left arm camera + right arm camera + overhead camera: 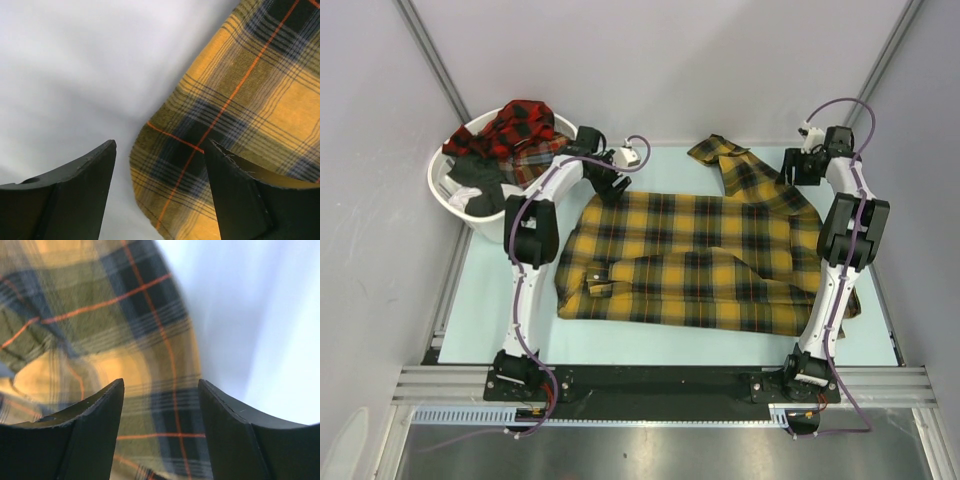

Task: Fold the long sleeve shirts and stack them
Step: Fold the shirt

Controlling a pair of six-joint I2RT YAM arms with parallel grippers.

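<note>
A mustard-yellow plaid shirt [690, 255] lies spread flat across the middle of the table, one sleeve folded over its front and the other bunched at the far edge [725, 155]. My left gripper [612, 180] is open just above the shirt's far left corner; in the left wrist view the rounded cloth edge [225, 130] lies between the fingers [85, 185]. My right gripper [798, 170] is open over the far right corner; the cloth [145, 360] fills the gap between its fingers [95, 425]. A red-and-black plaid shirt [520, 125] lies in the basket.
A white laundry basket [455, 200] stands at the far left, holding the red plaid shirt and dark clothes. The pale table [500, 310] shows left of the yellow shirt. Grey walls close the sides and back.
</note>
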